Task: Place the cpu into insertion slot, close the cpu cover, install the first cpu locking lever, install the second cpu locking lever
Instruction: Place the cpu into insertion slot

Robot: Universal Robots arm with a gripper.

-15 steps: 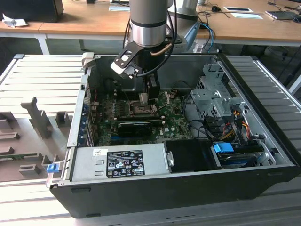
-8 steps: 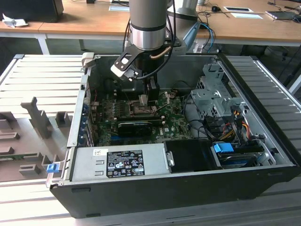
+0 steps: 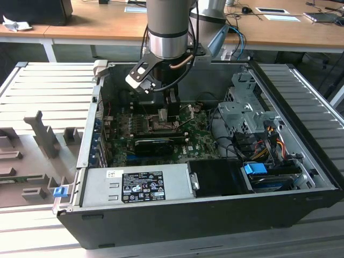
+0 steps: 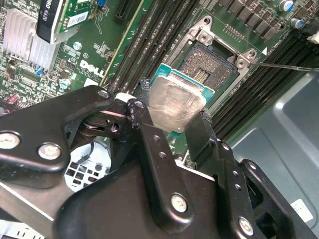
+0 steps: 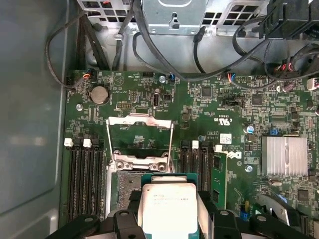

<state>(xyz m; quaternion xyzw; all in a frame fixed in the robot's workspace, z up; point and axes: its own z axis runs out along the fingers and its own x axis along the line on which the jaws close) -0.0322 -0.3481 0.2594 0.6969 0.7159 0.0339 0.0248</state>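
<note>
Silver-topped cpu, clamped by opposite edges between the black jaws, held roughly level and apparently just above the open socket near the exterior view's upper centre, the socket partly beneath it and the cover raised beyond.

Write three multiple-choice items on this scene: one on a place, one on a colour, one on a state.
1. Where is the cpu? A on the floor; B in the gripper; C in a drawer.
2. What colour is the board? A green; B red; C white.
3. How is the cover? A shut; B open; C missing.
B: the gripper clamps it by the bare socket. A: green in both wrist views. B: its frame is swung off the socket.
</note>
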